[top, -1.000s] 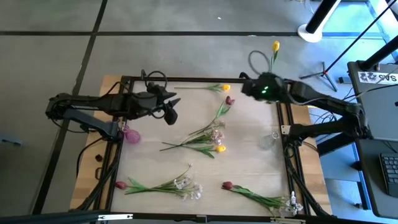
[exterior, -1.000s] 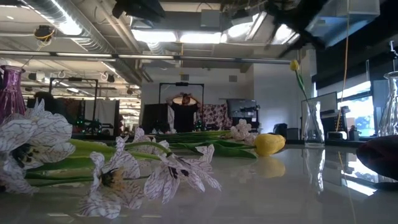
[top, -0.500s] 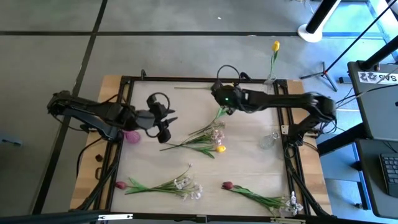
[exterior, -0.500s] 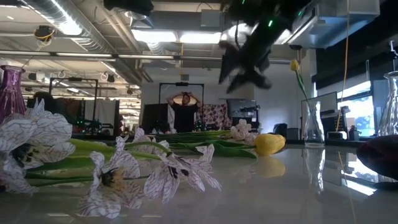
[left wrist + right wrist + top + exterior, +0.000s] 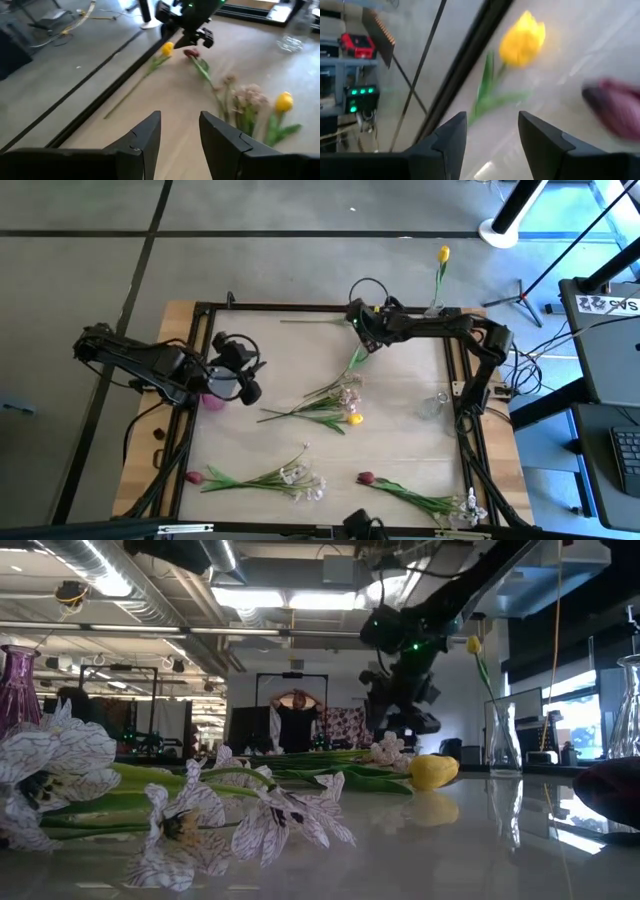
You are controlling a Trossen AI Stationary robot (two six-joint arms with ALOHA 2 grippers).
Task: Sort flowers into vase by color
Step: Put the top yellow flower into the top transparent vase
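The table [image 5: 400, 430] holds scattered flowers. A mixed bunch [image 5: 325, 405] lies at its middle. Two more bunches lie along the near edge, one [image 5: 265, 478] left of the other [image 5: 420, 498]. A single tulip [image 5: 166, 49] lies at the far edge. A glass vase [image 5: 430, 406] stands right of the middle bunch.

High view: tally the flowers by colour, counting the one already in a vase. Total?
yellow tulips: 3 (one stands in the vase at the table's far right corner)
dark red tulips: 3
white blossom sprays: 3 clusters
Total: 9
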